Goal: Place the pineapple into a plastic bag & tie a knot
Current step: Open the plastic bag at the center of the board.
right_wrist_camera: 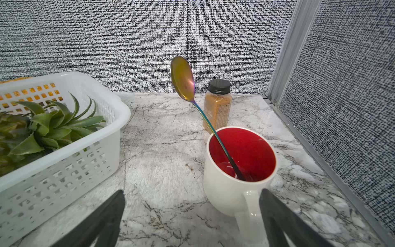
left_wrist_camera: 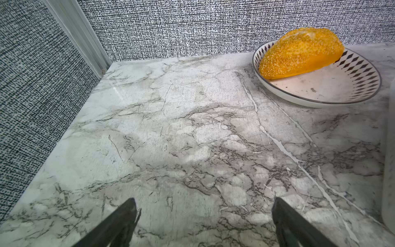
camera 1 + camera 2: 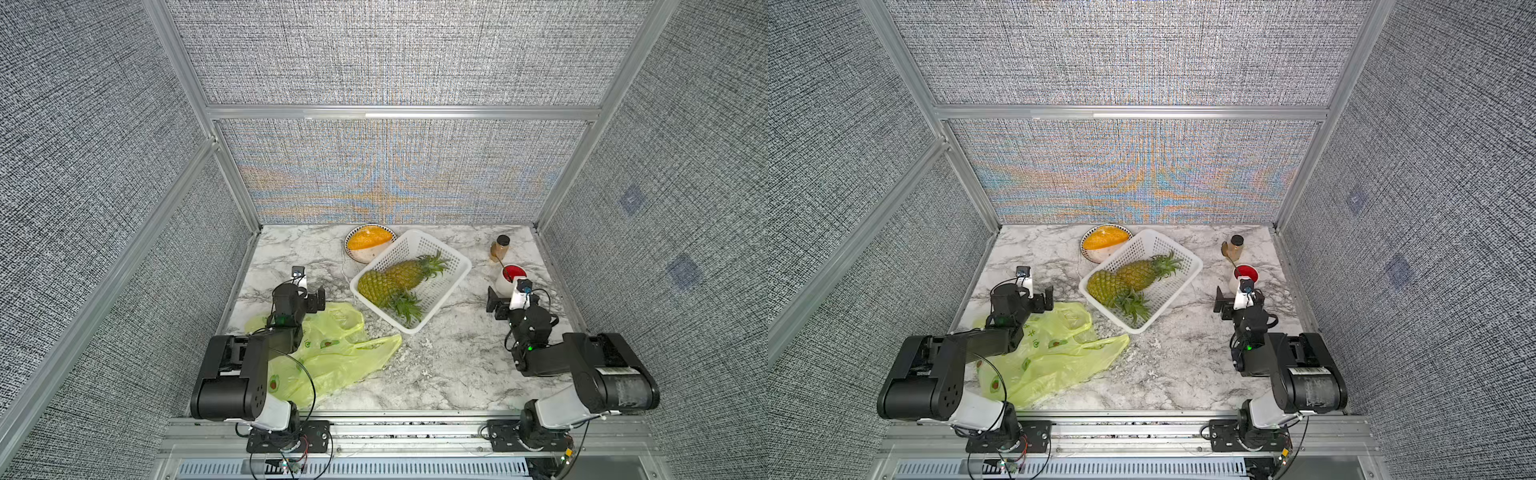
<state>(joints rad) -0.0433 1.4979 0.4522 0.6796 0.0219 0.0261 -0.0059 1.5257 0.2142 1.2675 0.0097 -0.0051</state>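
Note:
Two pineapples (image 3: 376,286) (image 3: 409,272) lie side by side in a white basket mid-table, seen in both top views; one leafy crown (image 1: 53,126) shows in the right wrist view. The yellow-green plastic bag (image 3: 332,353) (image 3: 1054,353) lies flat at the front left, partly under the left arm. Its handle loops are loose, and no knot is in view. My left gripper (image 3: 305,291) (image 2: 204,201) hovers open over bare marble just behind the bag, holding nothing. My right gripper (image 3: 513,297) (image 1: 192,192) is open and holds nothing, to the right of the basket.
The white perforated basket (image 3: 442,297) (image 1: 64,171) sits at an angle. A patterned plate (image 3: 353,253) (image 2: 320,89) with an orange bread roll stands behind it. A white mug (image 1: 230,192) with a red inside and a spoon stands right before the right gripper, handle beside one finger. A spice jar (image 1: 217,107) stands behind the mug.

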